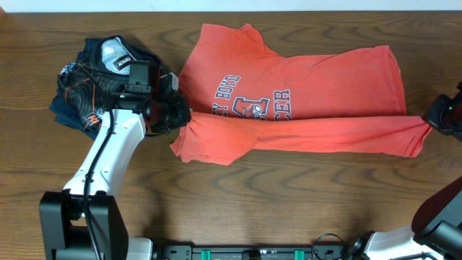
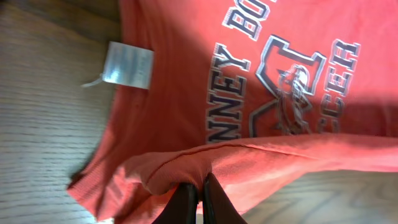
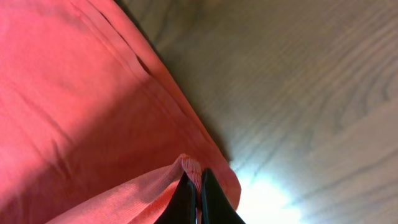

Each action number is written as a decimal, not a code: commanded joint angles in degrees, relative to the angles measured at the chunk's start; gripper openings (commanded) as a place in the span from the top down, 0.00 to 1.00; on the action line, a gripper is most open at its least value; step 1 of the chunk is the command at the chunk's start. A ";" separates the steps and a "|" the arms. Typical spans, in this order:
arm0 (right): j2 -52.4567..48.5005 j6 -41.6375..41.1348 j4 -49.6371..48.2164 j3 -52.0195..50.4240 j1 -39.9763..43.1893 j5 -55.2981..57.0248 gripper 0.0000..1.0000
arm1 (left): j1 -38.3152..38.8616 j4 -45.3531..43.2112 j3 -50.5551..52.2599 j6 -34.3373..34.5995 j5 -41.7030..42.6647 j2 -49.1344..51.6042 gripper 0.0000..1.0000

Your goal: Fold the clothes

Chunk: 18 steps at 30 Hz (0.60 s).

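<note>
The coral-red T-shirt [image 1: 310,72] lies spread on the worktop [image 1: 289,202] with its long axis running side to side across the robot's front and the chest lettering [image 1: 249,101] facing up. The shirt edge on the robot's side of the lettering is turned over into a long doubled band [image 1: 332,133] that covers the bottom of the letters.

Both ends of that band are pinched. The left hand [image 2: 199,198] is closed tight on a bunched corner of cloth just left of the lettering. The right hand [image 3: 194,198] is closed on the hem corner far out to the right of it (each wrist view shows red fabric nipped between fingers that all but meet). A dark navy garment [image 1: 86,87] sits crumpled further left of the lettering, beyond the left hand.

The coming move likely turns on one relation: the band runs parallel to the shirt's long axis, and the uncovered cloth lies past the lettering, away from the robot. To carry the fold over, both hands would probably have to travel that way together. The left hand is much nearer the lettering, so uneven travel could skew the crease.
</note>
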<state>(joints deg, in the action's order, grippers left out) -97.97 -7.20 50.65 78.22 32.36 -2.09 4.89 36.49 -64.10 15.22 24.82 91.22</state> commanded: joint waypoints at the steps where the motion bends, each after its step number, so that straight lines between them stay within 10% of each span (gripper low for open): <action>1: 0.35 -0.28 -2.58 -2.08 -1.46 0.20 0.99 | -0.35 -0.24 0.24 -0.04 -4.17 0.76 0.94; 18: 0.35 1.49 -26.05 -13.66 -6.25 -1.62 0.93 | -0.35 -3.61 0.24 -0.02 -4.59 6.43 0.94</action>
<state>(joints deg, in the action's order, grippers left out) -97.97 -6.26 25.65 65.80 26.79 -3.60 4.89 33.32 -64.10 15.22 21.32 96.12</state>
